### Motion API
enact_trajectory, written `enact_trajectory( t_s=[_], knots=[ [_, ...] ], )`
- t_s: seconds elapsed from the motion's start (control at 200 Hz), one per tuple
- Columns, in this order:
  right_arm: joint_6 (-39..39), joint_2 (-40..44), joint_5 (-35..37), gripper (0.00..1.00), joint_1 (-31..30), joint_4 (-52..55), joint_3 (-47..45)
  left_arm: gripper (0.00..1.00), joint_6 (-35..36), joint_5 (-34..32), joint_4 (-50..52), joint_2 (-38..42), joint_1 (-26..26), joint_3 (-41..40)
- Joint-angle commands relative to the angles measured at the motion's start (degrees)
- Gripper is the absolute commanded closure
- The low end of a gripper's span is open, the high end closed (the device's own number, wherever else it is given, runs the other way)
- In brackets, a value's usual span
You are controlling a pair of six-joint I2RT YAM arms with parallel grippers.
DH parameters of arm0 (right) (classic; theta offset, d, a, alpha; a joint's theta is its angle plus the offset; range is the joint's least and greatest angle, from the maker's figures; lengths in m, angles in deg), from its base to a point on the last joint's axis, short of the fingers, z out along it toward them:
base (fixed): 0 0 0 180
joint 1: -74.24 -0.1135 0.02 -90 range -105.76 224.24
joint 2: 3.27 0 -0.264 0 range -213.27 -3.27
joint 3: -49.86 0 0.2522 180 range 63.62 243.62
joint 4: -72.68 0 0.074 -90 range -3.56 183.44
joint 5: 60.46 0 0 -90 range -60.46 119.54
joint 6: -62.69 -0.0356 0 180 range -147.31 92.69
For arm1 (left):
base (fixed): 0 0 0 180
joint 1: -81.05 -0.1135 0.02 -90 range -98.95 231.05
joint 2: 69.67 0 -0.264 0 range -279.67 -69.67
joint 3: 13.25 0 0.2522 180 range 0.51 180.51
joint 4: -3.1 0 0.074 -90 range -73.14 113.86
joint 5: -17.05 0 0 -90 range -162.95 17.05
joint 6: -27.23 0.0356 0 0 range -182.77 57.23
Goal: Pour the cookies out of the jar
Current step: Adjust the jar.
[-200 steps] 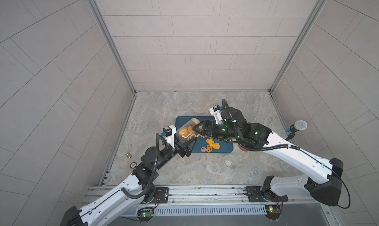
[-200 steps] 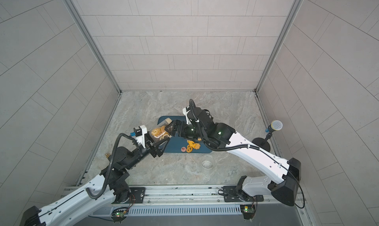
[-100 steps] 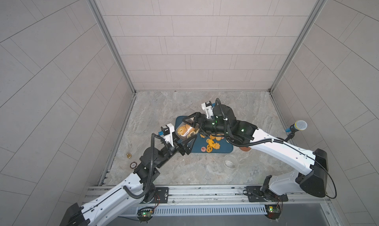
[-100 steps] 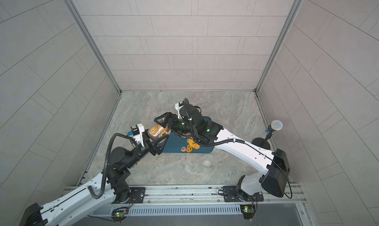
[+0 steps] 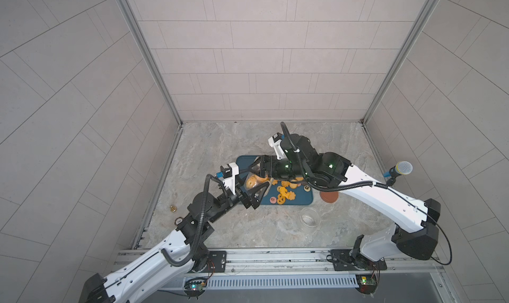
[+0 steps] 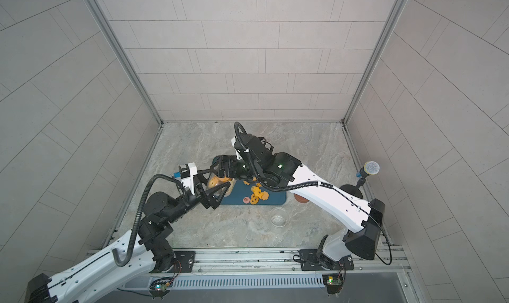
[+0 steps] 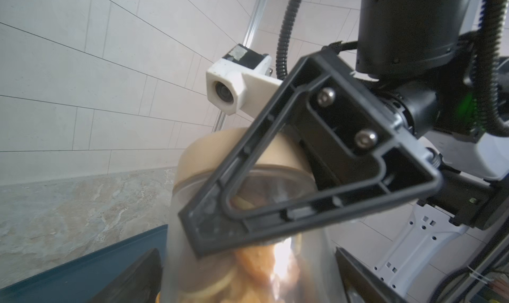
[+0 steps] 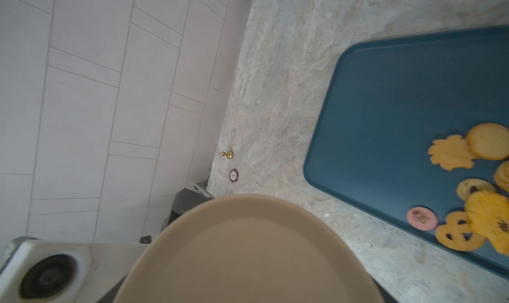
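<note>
A clear jar (image 5: 254, 182) (image 6: 217, 182) (image 7: 248, 263) with a tan lid (image 7: 220, 150) (image 8: 248, 254) hangs above the left end of the blue tray (image 5: 300, 201) (image 8: 385, 109). Orange cookies fill the jar. More cookies (image 5: 285, 194) (image 6: 257, 195) (image 8: 468, 205) lie on the tray. My left gripper (image 5: 257, 182) (image 7: 248, 282) stands open, one finger on each side of the jar body with small gaps. My right gripper (image 5: 254, 172) (image 6: 216, 172) is shut on the jar at its lid, and one of its fingers (image 7: 275, 221) crosses the neck. The lid hides its fingers in the right wrist view.
An empty glass jar (image 5: 309, 217) (image 6: 278, 217) stands in front of the tray. A red-brown lid (image 5: 329, 197) lies by the tray's right end. A microphone (image 5: 400, 170) stands at the right wall. A small brass piece (image 5: 173, 209) and a round disc (image 5: 178, 221) lie by the left wall.
My right arm swung left and closed on the jar's lid. The left gripper's fingers have spread away from the jar body.
</note>
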Motion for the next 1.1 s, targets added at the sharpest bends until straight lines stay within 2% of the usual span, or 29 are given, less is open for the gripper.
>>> enact_trajectory(
  t_s=[0.0, 0.27, 0.405, 0.55, 0.59, 0.67, 0.761, 0.841, 0.916, 0.936, 1.006, 1.061, 1.081, 1.096],
  knots=[
    [4.26, 1.46, 0.33, 1.0, -0.36, 2.05, 3.03, 0.0, 0.64, 2.97, 3.17, -0.67, -0.02, 1.35],
    [4.76, 1.22, -0.12, 1.0, -0.4, 2.21, 4.91, 0.0, 0.47, 7.23, 5.12, -4.07, 0.03, 2.0],
    [4.14, 1.09, -0.31, 1.0, -0.53, 0.44, 4.95, 0.0, -2.65, 9.18, 1.65, -6.47, -0.02, 1.46],
    [2.78, 0.26, -1.74, 1.0, -0.95, -1.04, 5.13, 0.0, -5.35, 8.08, -5.09, -6.8, -0.02, -1.1],
    [2.45, 0.19, -1.81, 1.0, -1.19, -1.35, 5.05, 0.03, -5.43, 7.75, -6.4, -6.48, -0.02, -1.51],
    [2.05, -0.06, -2.06, 1.0, -1.79, -1.7, 5.03, 0.16, -4.68, 7.25, -6.96, -6.34, 0.03, -1.3],
    [1.48, -0.28, -2.08, 1.0, -2.35, -2.29, 4.61, 0.5, -4.04, 5.9, -6.79, -6.51, 0.03, -0.82],
    [0.83, -0.28, -2.18, 1.0, -2.64, -3.15, 3.84, 0.6, -4.01, 5.2, -7.16, -6.51, 0.0, -0.9],
    [0.55, -0.28, -2.37, 1.0, -2.82, -3.58, 3.46, 0.88, -3.79, 5.69, -8.04, -6.77, -0.02, -1.14],
    [0.51, -0.32, -2.41, 1.0, -2.9, -3.55, 3.46, 0.99, -3.68, 5.73, -8.17, -6.78, -0.02, -1.23],
    [0.87, -0.45, -2.11, 1.0, -2.91, -2.88, 3.87, 1.0, -3.58, 5.18, -8.89, -6.45, -0.02, -1.8],
    [2.04, -0.29, -0.42, 0.81, -2.91, -0.83, 4.69, 1.0, -3.73, 3.76, -9.72, -5.8, -0.02, -2.53],
    [2.54, -0.09, 0.43, 0.71, -2.91, 0.07, 5.04, 1.0, -3.94, 3.13, -9.77, -5.48, -0.01, -2.86],
    [2.87, -0.01, 1.13, 0.6, -2.91, 0.7, 5.31, 1.0, -4.02, 2.82, -9.83, -5.13, -0.02, -2.98]
  ],
)
